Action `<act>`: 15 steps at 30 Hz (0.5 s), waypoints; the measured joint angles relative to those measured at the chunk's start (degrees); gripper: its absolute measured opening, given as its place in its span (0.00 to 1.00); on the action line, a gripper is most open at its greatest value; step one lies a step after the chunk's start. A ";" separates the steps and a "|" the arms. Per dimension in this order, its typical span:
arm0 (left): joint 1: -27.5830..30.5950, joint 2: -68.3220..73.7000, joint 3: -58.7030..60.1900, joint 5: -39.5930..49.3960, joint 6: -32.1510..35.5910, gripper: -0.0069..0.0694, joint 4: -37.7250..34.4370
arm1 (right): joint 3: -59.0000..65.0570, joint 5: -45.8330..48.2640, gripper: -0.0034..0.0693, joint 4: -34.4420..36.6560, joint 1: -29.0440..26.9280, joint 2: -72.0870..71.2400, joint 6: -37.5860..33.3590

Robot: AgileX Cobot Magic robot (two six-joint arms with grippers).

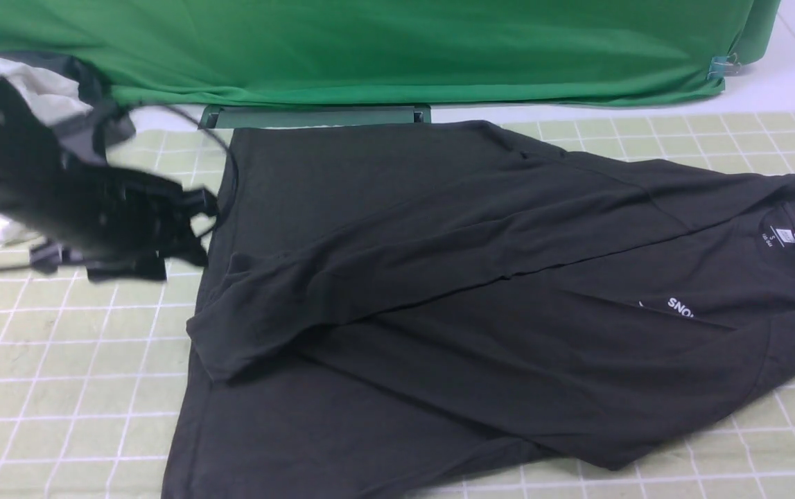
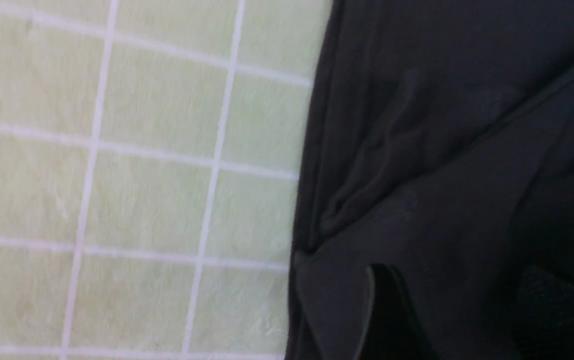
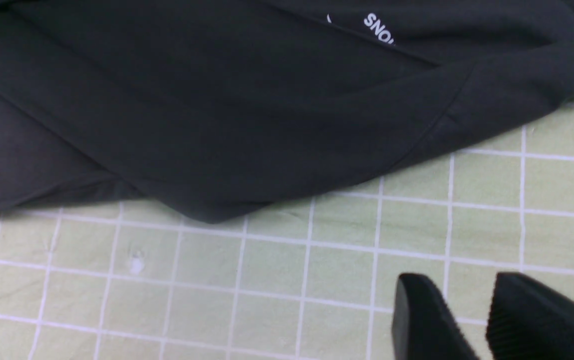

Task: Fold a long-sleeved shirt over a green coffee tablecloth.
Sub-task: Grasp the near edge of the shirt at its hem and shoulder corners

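Pale green tablecloth (image 1: 57, 360) with a white grid covers the whole work surface. A plain deep green cloth (image 1: 369, 48) hangs behind it. The black shirt (image 1: 473, 312) lies flat on the tablecloth, centre to right, collar to the right, one sleeve folded across the body and the hem cut off at the near edge. Left gripper (image 1: 196, 229) is blurred at the shirt's left edge, jaws apart and empty. Right gripper (image 3: 459, 285) shows only in its wrist view, fingers parted over bare tablecloth. Lettering (image 1: 681, 307) is half under a fold; only "SNO" is readable. A blue clip (image 1: 719, 67) pins the backdrop.

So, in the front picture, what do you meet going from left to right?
The left pincer → long-sleeved shirt → its white lettering → its neck label.
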 joint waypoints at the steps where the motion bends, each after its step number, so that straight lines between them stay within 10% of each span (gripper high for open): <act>1: 0.00 0.00 -1.83 0.63 0.00 0.62 0.00 | 0.00 0.00 0.33 0.00 0.00 0.00 0.00; 15: 0.00 1.53 -3.75 21.12 -2.60 0.57 10.57 | 0.00 0.65 0.33 0.00 0.00 0.00 -2.31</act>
